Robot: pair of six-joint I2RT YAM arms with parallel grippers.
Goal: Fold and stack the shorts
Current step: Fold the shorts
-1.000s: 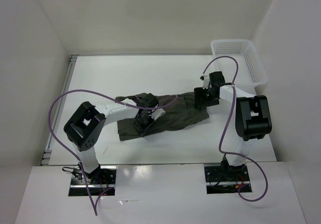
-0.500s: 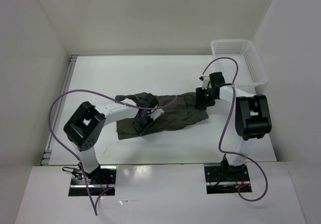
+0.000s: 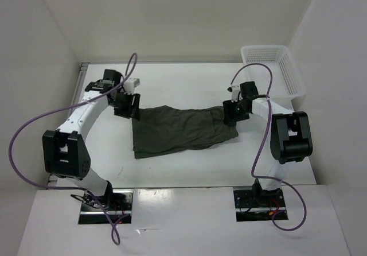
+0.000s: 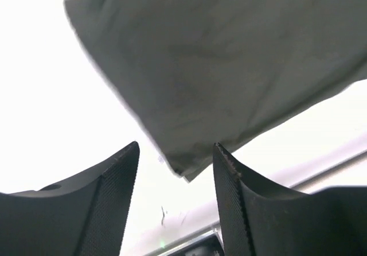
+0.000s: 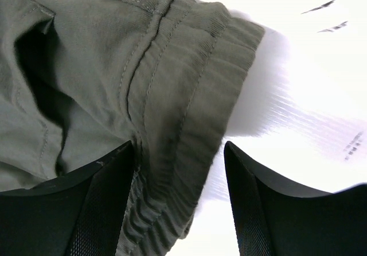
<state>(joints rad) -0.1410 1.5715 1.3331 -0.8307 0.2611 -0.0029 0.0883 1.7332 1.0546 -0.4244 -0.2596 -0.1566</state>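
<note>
The left pincer point(image 4: 176, 152) is seen with its jaws parted, and only a loose corner of the dark olive-green, wrinkly fabric shorts point(image 4: 218, 66) is shown between them. The right pincer point(image 5: 178, 150) is also held open, set astride the ribbed waistband point(image 5: 189, 84). The shorts are spread flat on the white surface point(image 3: 172, 84), between both pincers. A white mesh plastic basket point(image 3: 289, 72) is placed at the far right corner.

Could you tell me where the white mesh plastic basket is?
Top external view: the white mesh plastic basket sits in the far right corner, beyond the right gripper, apart from the dark olive-green fabric shorts.
</note>
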